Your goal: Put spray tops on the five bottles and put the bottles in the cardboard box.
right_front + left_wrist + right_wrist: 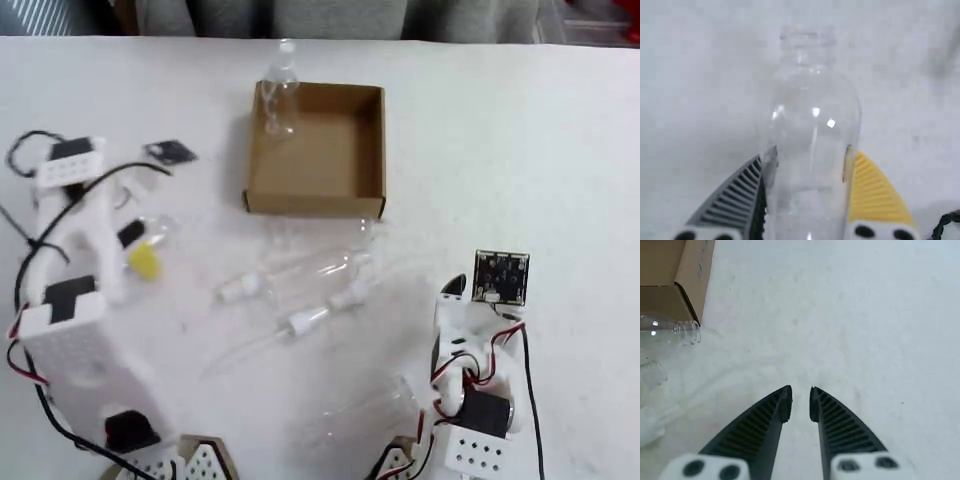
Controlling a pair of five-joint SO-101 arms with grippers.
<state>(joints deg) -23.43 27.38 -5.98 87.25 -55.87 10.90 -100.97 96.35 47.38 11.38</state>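
My left gripper (810, 160) is shut on a clear open-necked bottle (815, 100), held between the grey and yellow fingers, with no spray top on it. From above, that gripper (150, 248) sits at the left of the table. The cardboard box (368, 150) lies at the back centre, and one bottle with a spray top (278, 95) stands in its far left corner. Two clear bottles and loose white spray tops (300, 272) (335, 298) lie in front of the box. Another clear bottle (365, 408) lies near the front. My right gripper (799, 404) is slightly open, holding nothing, low over bare table.
The box corner (690, 275) and an open bottle neck (687, 332) show in the right wrist view. A small black board (500, 276) sits on the right arm, and a black piece (170, 152) lies at the left arm's far side. Cables trail around both arm bases.
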